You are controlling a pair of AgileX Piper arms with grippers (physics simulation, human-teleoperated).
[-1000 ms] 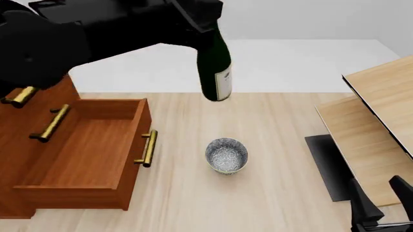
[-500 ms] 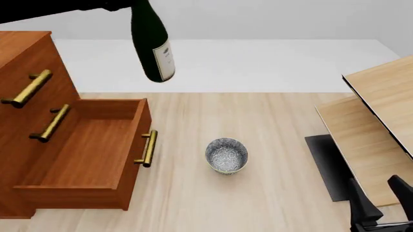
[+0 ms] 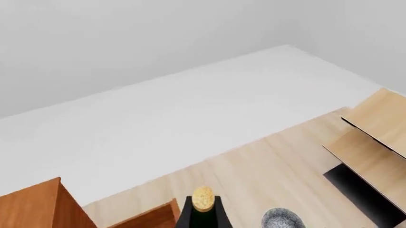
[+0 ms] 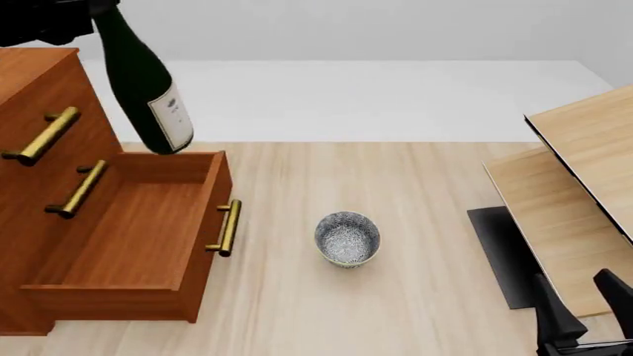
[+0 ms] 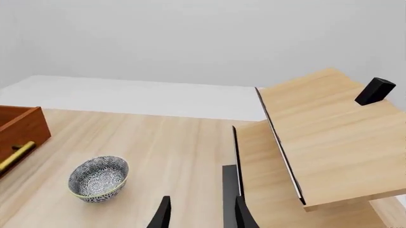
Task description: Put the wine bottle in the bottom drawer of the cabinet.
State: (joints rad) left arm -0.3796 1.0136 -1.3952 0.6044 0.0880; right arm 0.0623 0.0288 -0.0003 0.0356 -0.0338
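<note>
The wine bottle (image 4: 147,87) hangs neck-up, base tilted slightly rightward, over the open bottom drawer (image 4: 129,237)'s back edge, having moved left since earlier. The left gripper's grip is hidden; the right gripper (image 5: 199,213) stands open.

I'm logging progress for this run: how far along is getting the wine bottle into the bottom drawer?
Done: the bottom drawer of the cabinet stands pulled open. In hand: the wine bottle hangs tilted in the air at the drawer's back edge, carried by the left arm at its neck. Left: lowering it into the drawer and letting go. The right gripper waits, fingers apart.
</note>
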